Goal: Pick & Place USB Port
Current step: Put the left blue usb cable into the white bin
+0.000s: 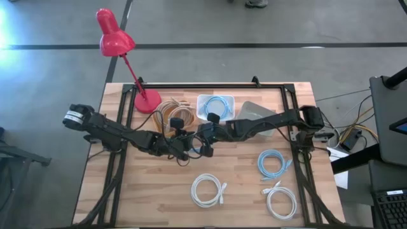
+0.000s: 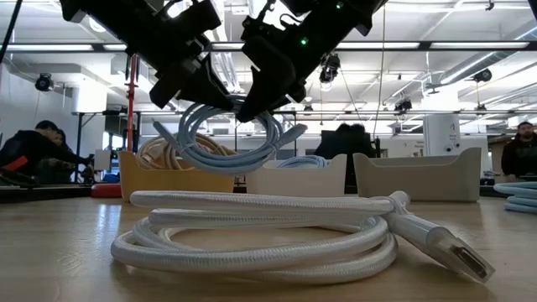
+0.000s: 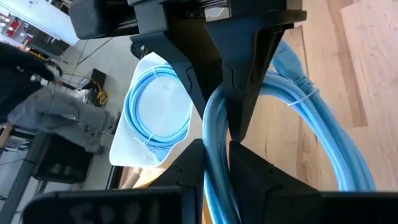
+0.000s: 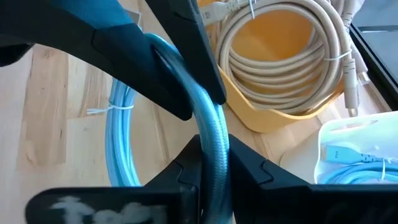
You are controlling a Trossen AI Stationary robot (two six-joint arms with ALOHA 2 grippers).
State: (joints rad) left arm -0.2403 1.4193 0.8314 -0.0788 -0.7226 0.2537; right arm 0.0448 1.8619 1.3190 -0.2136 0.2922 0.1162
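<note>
Clamped from both sides on one strand of a coiled light-blue cable (image 2: 225, 144): left jaws (image 3: 216, 146) pinching the cord, right jaws (image 4: 211, 146) closed on the same strand just beside them, tips nearly meeting. Coil held clear of the table (image 1: 152, 191), hanging between the two arms above its middle, loops drooping below the pinch points, as the low view shows.

Looks like a handover or a two-handed carry toward the bins. To do it well:

- Keep only one grip firm before parting; letting both pull apart would stretch the strand or unwind the tied loops.
- Hold the coil level and lift enough that the sagging loops clear the bin walls.
- Aim for the white bin (image 1: 215, 105), which already holds a blue cable of the same kind, rather than the yellow bin (image 4: 273, 115) beside it with beige cable.
- Lower until the loops rest inside, then release; dropping from height risks a loop catching on the rim.

Further out: a white cable coil (image 2: 277, 231) lying in the near foreground, more coils on the table's right side, a red desk lamp (image 1: 121, 51) at the far left corner. People seated in the room beyond.
</note>
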